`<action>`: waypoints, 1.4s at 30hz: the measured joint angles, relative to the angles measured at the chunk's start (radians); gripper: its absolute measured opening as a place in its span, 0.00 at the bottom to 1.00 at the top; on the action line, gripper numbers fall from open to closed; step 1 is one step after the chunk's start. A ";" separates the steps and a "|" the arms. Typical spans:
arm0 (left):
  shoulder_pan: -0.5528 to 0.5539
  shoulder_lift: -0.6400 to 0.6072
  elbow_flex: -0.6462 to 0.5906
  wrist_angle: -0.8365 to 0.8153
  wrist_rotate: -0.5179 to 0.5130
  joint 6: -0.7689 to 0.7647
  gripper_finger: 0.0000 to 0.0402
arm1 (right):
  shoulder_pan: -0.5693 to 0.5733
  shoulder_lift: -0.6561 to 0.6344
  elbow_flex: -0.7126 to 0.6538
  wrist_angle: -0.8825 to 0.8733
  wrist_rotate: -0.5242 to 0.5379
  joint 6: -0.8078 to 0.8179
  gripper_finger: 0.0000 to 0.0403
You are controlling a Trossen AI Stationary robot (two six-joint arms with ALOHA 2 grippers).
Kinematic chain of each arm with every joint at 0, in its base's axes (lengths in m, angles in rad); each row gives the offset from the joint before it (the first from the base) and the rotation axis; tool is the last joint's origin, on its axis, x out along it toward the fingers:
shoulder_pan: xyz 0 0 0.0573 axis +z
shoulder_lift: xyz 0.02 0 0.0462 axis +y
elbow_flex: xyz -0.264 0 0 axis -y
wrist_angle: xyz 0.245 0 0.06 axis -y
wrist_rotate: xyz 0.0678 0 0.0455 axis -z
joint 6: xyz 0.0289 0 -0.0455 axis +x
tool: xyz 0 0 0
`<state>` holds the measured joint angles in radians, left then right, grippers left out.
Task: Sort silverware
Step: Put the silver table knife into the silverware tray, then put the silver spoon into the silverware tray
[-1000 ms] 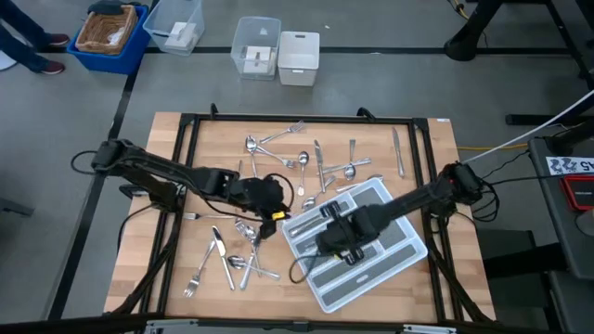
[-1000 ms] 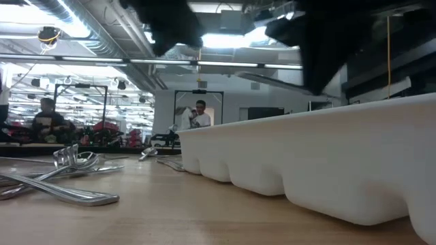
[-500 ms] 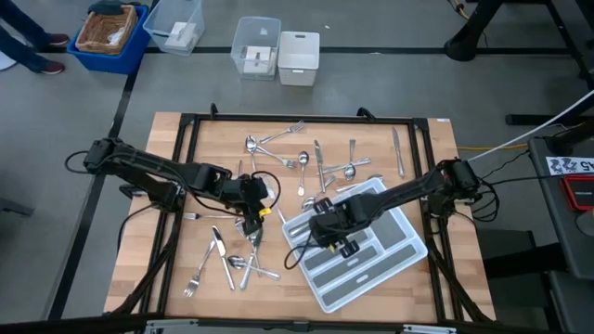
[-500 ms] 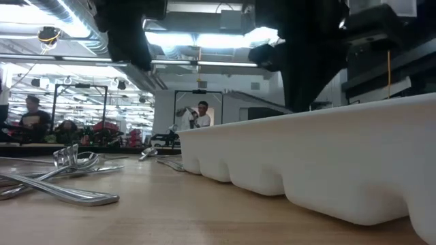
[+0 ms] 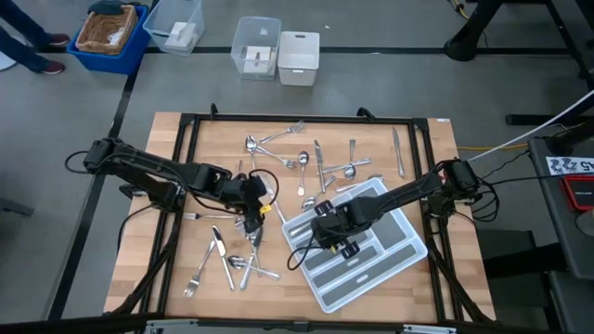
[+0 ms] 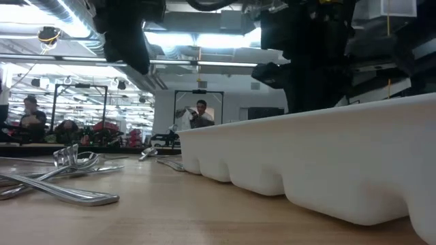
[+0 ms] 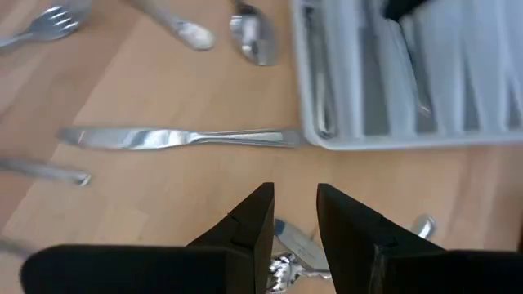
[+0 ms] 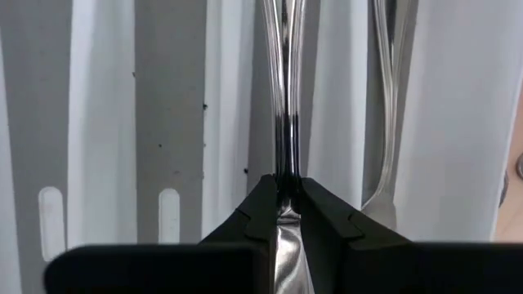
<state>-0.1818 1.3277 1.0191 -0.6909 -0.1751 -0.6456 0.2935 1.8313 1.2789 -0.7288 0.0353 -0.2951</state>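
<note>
On the table [image 5: 418,158], the grey tray [image 8: 106,106] sits under the right gripper [image 8: 284,214], clenched on a utensil [image 8: 284,73]; released crooked, it could straddle a divider. The left gripper [image 7: 292,214] hovers parted over scattered silverware [image 5: 316,162].

The left end effector [image 7: 292,214] hangs low with fingers slightly apart; the right end effector [image 8: 284,200] is closed, pinching something thin.

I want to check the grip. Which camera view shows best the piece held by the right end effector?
The right wrist view: the right end effector pinches a silver handle over the tray. In the high view the arm covers it; the low view shows only the tray wall; the left wrist view misses it.
</note>
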 joint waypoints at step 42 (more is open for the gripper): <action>0.326 0.000 0.000 -0.162 -0.193 -0.393 0.21 | -0.109 -0.063 0.201 -0.395 0.069 0.005 0.32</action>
<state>0.1440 1.3281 1.0191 -0.8526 -0.3683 -1.0389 0.1847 1.7679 1.4800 -1.1243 0.1043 -0.2897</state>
